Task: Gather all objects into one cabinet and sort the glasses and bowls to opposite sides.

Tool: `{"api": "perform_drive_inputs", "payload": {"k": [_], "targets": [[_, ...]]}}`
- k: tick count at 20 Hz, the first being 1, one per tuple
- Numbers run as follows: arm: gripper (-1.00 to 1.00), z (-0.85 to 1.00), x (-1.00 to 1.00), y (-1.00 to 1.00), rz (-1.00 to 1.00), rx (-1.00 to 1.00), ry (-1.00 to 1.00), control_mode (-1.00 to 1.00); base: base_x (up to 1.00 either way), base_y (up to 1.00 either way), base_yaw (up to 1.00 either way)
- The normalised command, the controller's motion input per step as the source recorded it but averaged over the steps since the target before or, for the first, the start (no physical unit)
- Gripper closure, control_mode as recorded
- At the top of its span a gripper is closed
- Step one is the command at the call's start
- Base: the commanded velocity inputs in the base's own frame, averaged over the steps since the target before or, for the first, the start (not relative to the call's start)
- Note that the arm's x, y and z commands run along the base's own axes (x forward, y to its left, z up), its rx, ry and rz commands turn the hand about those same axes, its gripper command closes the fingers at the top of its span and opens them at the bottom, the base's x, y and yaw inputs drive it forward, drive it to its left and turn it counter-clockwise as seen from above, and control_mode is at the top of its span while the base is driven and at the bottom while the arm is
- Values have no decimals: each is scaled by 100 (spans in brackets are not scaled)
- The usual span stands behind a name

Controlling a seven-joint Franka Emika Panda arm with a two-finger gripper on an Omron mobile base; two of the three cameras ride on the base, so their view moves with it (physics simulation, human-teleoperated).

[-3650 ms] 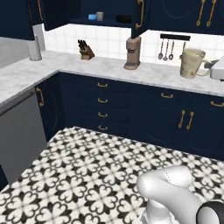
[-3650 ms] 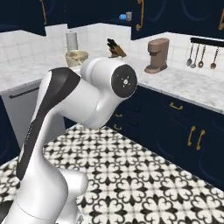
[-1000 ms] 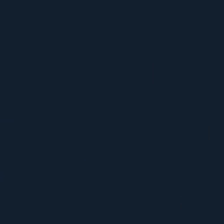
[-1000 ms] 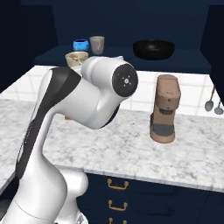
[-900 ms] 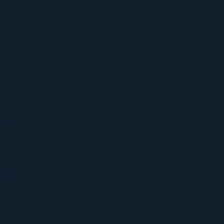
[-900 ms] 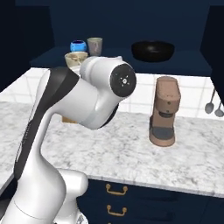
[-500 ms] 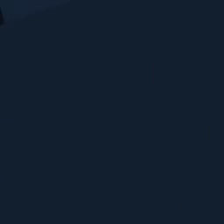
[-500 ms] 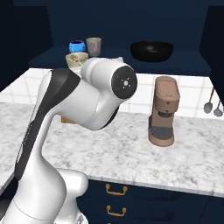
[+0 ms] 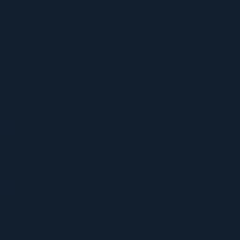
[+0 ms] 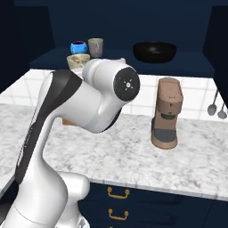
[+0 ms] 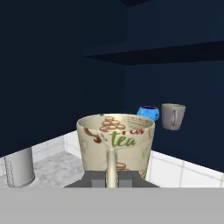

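- The hand [image 11: 112,178] is closed on the loop handle of a cream mug [image 11: 116,143], and it holds the mug upright in the air; the word "tea" is printed on the outside of the mug.
- In the right base view, the same mug [image 10: 78,61] shows just behind the white arm [image 10: 84,107], in front of the open cabinet.
- On the cabinet shelf [image 10: 187,60] a blue cup [image 10: 79,46] and a grey mug [image 10: 95,47] stand just beside each other on the left side.
- A black bowl [image 10: 154,51] stands on the same shelf, well apart from the two cups, more to the right.
- In the hand view, the blue cup [image 11: 148,113] looks tilted and the grey mug [image 11: 172,116] has its handle turned toward us.
- A brown coffee machine [image 10: 167,113] stands on the marble worktop [image 10: 133,156] below the shelf.
- A grey cylinder-shaped container [image 11: 17,167] stands on the worktop, at the left in the hand view.
- Two utensils [image 10: 217,109] hang on the tiled wall at the right.
- The left base view is one dark blue surface; I cannot tell what it is.
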Motion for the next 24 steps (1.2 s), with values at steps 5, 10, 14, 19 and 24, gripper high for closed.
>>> {"api": "perform_drive_inputs", "payload": {"k": [5,10,14,19,24], "targets": [[100,0,0,0,0,0,0,100,8,19,18],[100,0,0,0,0,0,0,100,-24,-67,60],[100,0,0,0,0,0,0,100,-18,-100,47],[100,0,0,0,0,0,0,100,31,-48,10],[100,0,0,0,0,0,0,100,97,93,-18]]}}
